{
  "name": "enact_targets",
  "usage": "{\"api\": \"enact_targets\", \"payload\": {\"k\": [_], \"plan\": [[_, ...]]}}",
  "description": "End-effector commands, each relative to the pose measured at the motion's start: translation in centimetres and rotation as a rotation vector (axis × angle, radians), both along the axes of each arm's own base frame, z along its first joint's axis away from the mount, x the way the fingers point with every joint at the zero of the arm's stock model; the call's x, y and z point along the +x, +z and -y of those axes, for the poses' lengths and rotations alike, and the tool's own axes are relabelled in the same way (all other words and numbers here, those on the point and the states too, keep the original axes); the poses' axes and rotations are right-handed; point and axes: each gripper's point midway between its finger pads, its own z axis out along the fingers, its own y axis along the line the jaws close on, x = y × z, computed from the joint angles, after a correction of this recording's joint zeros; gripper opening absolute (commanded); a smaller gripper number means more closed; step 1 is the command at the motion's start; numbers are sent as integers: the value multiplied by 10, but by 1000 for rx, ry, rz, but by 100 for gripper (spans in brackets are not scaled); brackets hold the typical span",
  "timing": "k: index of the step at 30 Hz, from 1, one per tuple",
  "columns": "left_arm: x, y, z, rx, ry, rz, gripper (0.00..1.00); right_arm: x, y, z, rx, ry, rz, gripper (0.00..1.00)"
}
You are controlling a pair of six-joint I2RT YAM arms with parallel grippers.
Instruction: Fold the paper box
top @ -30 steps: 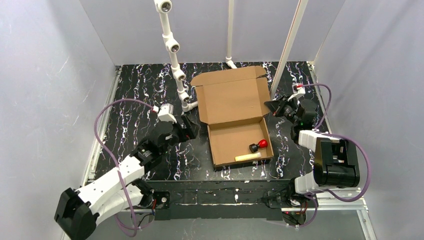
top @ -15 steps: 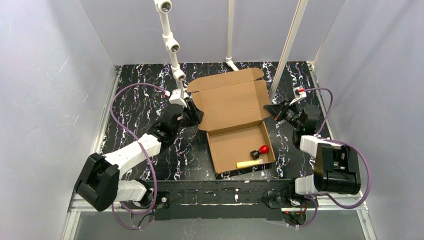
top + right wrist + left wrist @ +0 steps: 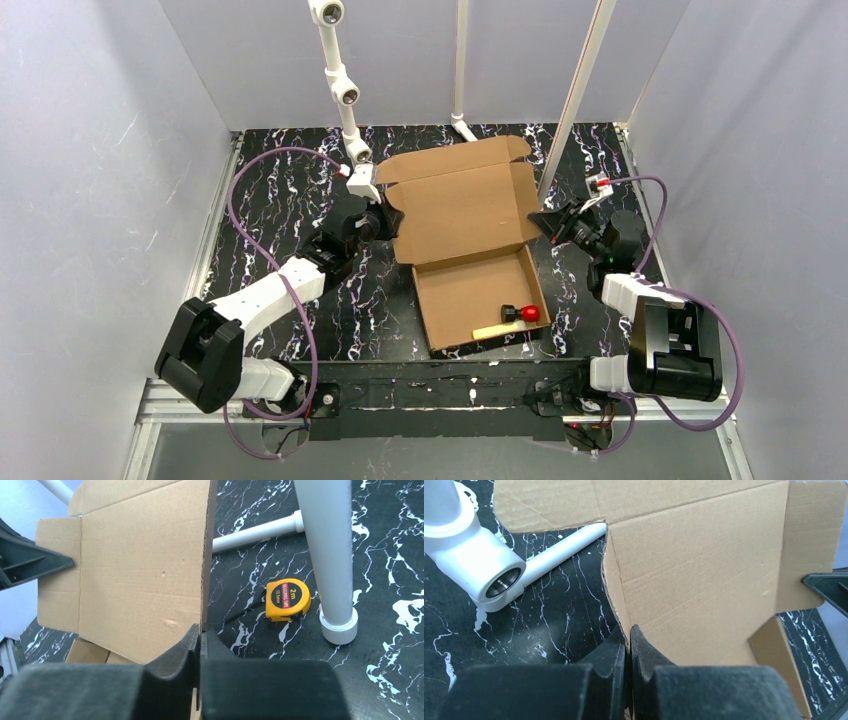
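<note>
**Both tools clamp the lid**

On the black marbled bench [image 3: 280, 200], the cardboard box [image 3: 465, 215] sits at the centre, its lid tilted up behind the open tray. The left tool [image 3: 629, 640] is clenched on the lid's left edge, and the right tool [image 3: 200, 636] is clenched on its right edge. A yellow tape measure [image 3: 287, 599] lies behind the lid. In the tray are a yellow stick [image 3: 497, 328] and a red knob [image 3: 528, 313].

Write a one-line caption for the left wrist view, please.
The left pincer shut on the lid edge of the paper box, white pipe fitting beside it.
</note>
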Motion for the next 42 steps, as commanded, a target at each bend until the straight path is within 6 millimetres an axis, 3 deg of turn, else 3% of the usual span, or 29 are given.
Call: {"api": "enact_targets", "payload": {"k": [1,5,7,9,10,14,18,22,26,29,35,39,42], "plan": [[1,23,-1,73,-60,124,0,0,20,-5,-102,95,79,25],[0,32,-7,124,-64,203,0,1,28,-2,-285,175,142,59],[-1,36,-10,159,-56,246,0,-6,27,1,-390,236,163,70],[-2,41,-12,186,-57,300,0,-26,20,2,-481,329,144,73],[-3,42,-14,197,-58,320,0,-31,27,1,-533,376,210,74],[-7,45,-13,210,-72,382,0,-86,32,-10,-580,592,292,74],[-14,44,-10,236,-79,441,0,-140,35,-36,-537,820,394,63],[-19,44,-13,291,-33,492,0,-203,1,-80,-604,1197,414,25],[-21,43,-18,325,15,507,0,-253,-24,-109,-658,1440,456,1],[-20,40,-23,334,53,500,0,-268,-36,-121,-704,1515,496,1],[-16,35,-23,336,86,480,0,-294,-75,-119,-812,1668,525,1],[-14,32,-23,335,99,471,0,-286,-110,-120,-984,1623,486,1],[-15,30,-22,332,90,469,0,-263,-123,-132,-1063,1479,479,1]]}}
